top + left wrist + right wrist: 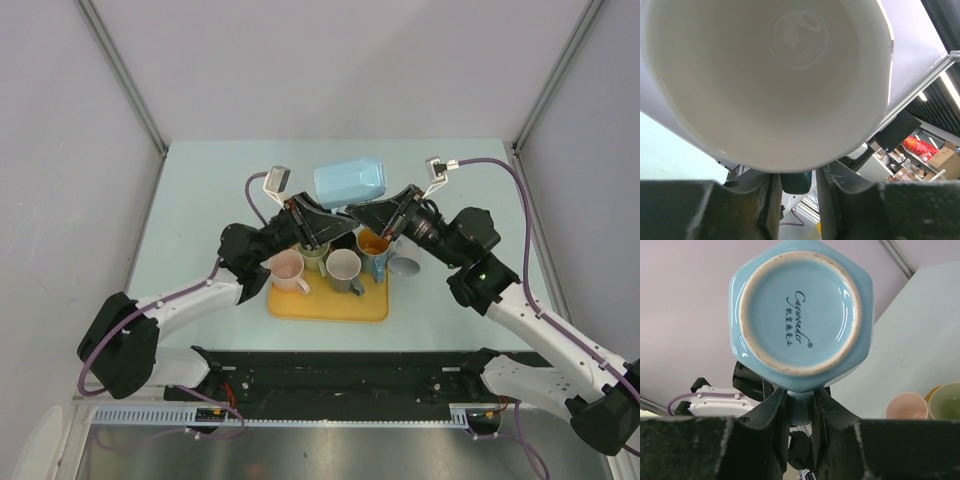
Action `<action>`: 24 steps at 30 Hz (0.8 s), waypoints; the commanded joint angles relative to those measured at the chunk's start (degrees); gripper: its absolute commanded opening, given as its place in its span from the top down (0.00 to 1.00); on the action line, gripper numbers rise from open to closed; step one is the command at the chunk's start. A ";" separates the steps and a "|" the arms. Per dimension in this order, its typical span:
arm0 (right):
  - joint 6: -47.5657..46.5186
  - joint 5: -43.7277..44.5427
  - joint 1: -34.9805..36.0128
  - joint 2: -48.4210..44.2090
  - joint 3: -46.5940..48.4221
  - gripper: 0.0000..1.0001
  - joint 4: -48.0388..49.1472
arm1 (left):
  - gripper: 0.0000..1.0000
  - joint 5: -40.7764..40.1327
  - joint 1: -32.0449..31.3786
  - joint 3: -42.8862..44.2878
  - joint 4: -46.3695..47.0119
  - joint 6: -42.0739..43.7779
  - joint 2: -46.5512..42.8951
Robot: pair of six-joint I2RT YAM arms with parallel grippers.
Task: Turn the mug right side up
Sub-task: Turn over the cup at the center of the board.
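Observation:
A light blue six-sided mug (350, 183) hangs on its side above the table, between both arms. My right gripper (800, 395) is shut on the mug's handle (801, 407), and its view faces the glazed base (800, 310) with printed lettering. From the other end, my left gripper (796, 175) looks into the white inside of the mug (765, 85). Its jaws are closing round the same handle (798, 182), just under the rim. In the top view the left gripper (335, 222) and right gripper (362, 218) meet beneath the mug.
A yellow tray (330, 305) below the grippers holds a pink mug (288, 268), a green mug (313, 255), a grey mug (343, 267) and a blue mug with orange inside (373, 245). A grey-blue round thing (405, 266) lies right of the tray. Frame posts stand at the table's corners.

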 commanded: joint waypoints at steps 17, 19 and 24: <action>-10.80 0.10 3.14 -3.78 -0.88 0.99 -7.17 | 1.00 -6.09 -0.20 -3.28 6.84 2.36 -2.18; -11.07 0.01 3.14 -4.22 -0.88 0.93 -7.69 | 1.00 -5.48 -0.20 -3.81 6.84 3.59 -2.54; -10.72 -0.07 2.44 -5.45 -0.88 0.88 -7.17 | 1.00 -4.24 -0.20 -4.25 6.75 5.09 -2.98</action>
